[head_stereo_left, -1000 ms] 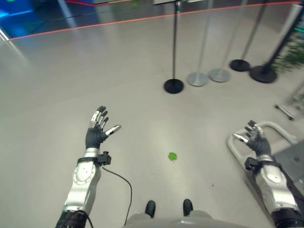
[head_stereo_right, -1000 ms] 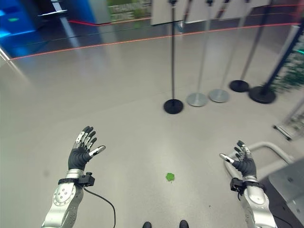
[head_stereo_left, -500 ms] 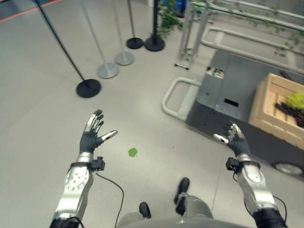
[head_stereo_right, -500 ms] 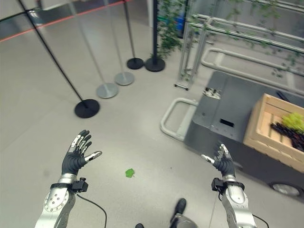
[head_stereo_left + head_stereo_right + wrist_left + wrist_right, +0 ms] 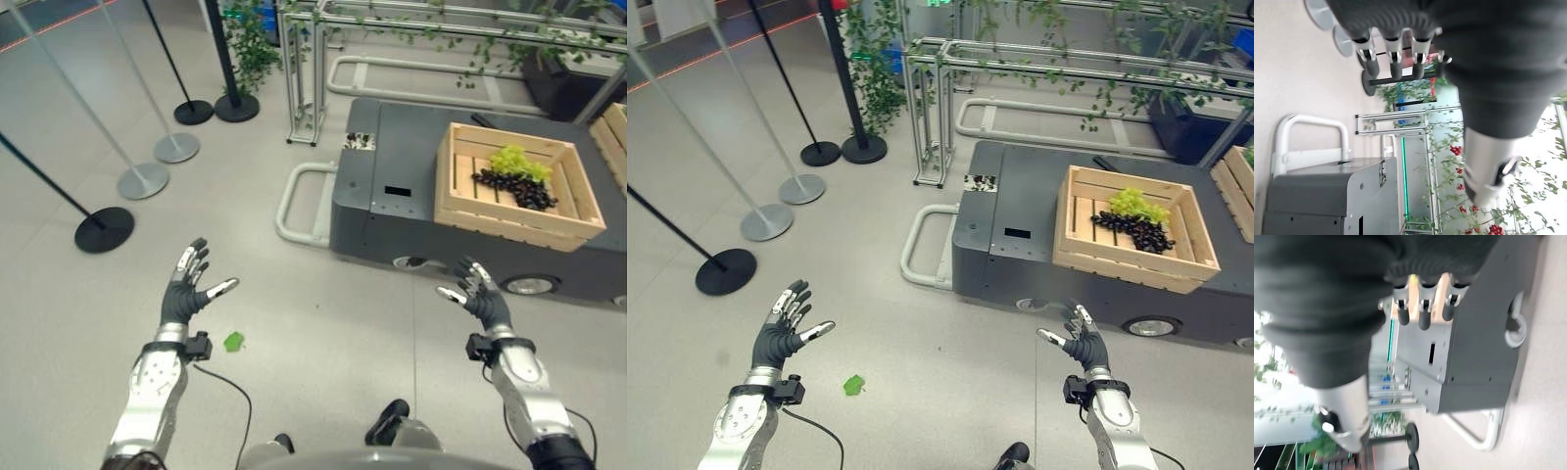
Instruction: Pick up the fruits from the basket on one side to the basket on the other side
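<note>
Swinging round since the earlier frames, the camera is now taking in a grey cart (image 5: 392, 196) carrying a wooden crate (image 5: 514, 186) holding grapes (image 5: 517, 178). Nothing is being carried yet: left hand (image 5: 186, 289) and right hand (image 5: 480, 294) are hovering empty, fingers spread.

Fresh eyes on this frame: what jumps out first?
The pale wooden slatted crate holding dark and green grapes, sitting on top of the grey wheeled cart ahead and to the right. Next, the left hand and right hand, both raised open and empty over the bare floor. A small green leaf lies on the floor by the left arm.
</note>
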You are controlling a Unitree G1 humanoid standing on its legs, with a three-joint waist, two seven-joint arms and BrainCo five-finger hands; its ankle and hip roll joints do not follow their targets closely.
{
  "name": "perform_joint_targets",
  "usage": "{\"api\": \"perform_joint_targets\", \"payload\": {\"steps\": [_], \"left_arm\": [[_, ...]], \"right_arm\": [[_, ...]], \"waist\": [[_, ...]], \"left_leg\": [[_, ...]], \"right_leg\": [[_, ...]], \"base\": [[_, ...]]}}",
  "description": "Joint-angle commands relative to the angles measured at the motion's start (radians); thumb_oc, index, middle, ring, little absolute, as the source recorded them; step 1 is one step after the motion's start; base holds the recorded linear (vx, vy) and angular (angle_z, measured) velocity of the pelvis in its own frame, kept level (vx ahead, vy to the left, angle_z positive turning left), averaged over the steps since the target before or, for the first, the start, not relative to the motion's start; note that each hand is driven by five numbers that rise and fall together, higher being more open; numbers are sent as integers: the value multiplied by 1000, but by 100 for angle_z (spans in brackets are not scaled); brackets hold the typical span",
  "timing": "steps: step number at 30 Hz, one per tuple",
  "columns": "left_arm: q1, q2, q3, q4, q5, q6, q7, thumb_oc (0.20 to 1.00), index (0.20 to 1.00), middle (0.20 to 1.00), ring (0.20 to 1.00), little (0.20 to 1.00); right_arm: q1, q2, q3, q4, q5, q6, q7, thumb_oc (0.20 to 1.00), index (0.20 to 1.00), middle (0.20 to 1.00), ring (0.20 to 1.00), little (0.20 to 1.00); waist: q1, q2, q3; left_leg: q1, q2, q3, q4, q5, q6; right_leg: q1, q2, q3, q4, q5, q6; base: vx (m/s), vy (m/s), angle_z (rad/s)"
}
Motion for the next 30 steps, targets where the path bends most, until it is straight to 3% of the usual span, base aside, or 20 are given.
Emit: {"api": "perform_joint_targets", "payload": {"steps": [1,5,6,8,9,10,11,13,14,16,17,19,22,30], "left_arm": [[-48,-13,-4,-15,-43,-38,11,1000,1000,1000,1000,1000],[-49,-38,-4,3,-65,-37,8,1000,1000,1000,1000,1000],[-49,-40,-1,6,-64,-38,11,1000,1000,1000,1000,1000],[-42,-39,5,2,-66,-46,13,1000,1000,1000,1000,1000],[-37,-37,6,-3,-63,-50,16,1000,1000,1000,1000,1000],[-25,-37,7,-7,-53,-54,23,1000,1000,1000,1000,1000],[-20,-33,2,-11,-42,-53,26,1000,1000,1000,1000,1000],[-14,-33,-1,-8,-37,-50,28,1000,1000,1000,1000,1000],[-10,-34,-5,-7,-38,-52,27,1000,1000,1000,1000,1000],[-7,-29,-14,-7,-25,-55,29,1000,1000,1000,1000,1000],[-7,-29,-14,-7,-25,-55,29,1000,1000,1000,1000,1000],[3,-30,-12,7,-21,-61,28,1000,1000,1000,1000,1000],[10,-28,-3,13,-17,-62,25,1000,1000,1000,1000,1000],[1,-4,3,10,23,-57,43,1000,1000,1000,1000,1000]], "right_arm": [[-46,-35,-39,-66,-8,-43,-37,1000,1000,1000,1000,1000],[-38,-48,-57,-80,-35,-42,-46,1000,1000,1000,1000,1000],[-35,-51,-64,-84,-42,-41,-49,1000,1000,1000,1000,1000],[-45,-60,-65,-75,-53,-46,-58,1000,1000,1000,1000,1000],[-46,-65,-61,-81,-58,-48,-58,1000,1000,1000,1000,1000],[-47,-69,-51,-79,-56,-47,-52,1000,1000,1000,1000,1000],[-48,-70,-51,-74,-55,-47,-57,1000,1000,1000,1000,1000],[-53,-73,-54,-65,-54,-48,-61,1000,1000,1000,1000,1000],[-55,-75,-56,-61,-53,-50,-67,1000,1000,1000,1000,1000],[-63,-78,-60,-46,-58,-59,-84,1000,1000,1000,1000,1000],[-63,-78,-60,-46,-58,-59,-84,1000,1000,1000,1000,1000],[-93,-71,-32,-4,-69,-62,-89,1000,1000,1000,1000,1000],[-86,-58,-31,2,-83,-57,-89,1000,1000,1000,1000,1000],[-86,2,-27,30,-93,-54,-105,1000,1000,1000,1000,1000]], "waist": [[-11,18,-32],[-31,26,-42],[-37,25,-39],[-26,28,-31],[-17,30,-25],[2,26,-21],[12,18,-17],[13,11,-13],[14,13,-12],[27,23,-5],[27,23,-5],[44,29,-2],[45,17,-12],[51,-24,-39]], "left_leg": [[27,30,-24,-41,28,-26],[39,51,-37,-23,30,-39],[38,63,-42,11,24,-45],[21,84,-89,117,63,-70],[4,86,-135,159,93,-81],[-23,59,-236,183,93,-99],[-54,40,-277,152,60,-95],[-87,50,-279,105,79,-82],[-114,73,-279,79,103,-87],[-166,66,-310,34,160,-92],[-166,66,-310,33,160,-92],[-136,28,-367,15,124,-70],[-127,4,-372,12,108,-53],[-99,-16,-295,-20,91,-14]], "right_leg": [[101,-28,52,-109,118,140],[133,-15,61,-92,69,113],[149,-3,70,-91,48,100],[178,21,96,-99,13,72],[193,35,109,-110,1,64],[209,49,141,-132,-19,53],[217,54,155,-144,-20,56],[216,50,146,-159,-1,52],[222,59,154,-172,-1,60],[238,80,178,-198,5,67],[239,80,178,-198,5,67],[230,105,247,-224,29,72],[223,106,274,-252,54,77],[204,113,303,-302,98,102]], "base": [[92,-209,-17],[103,-170,-10],[99,-145,-9],[144,-175,-18],[168,-156,-52],[185,-159,-67],[106,-89,-90],[5,-4,-65],[47,19,-40],[88,15,-51],[94,14,-69],[52,66,-99],[43,84,-121],[28,73,-11]]}}
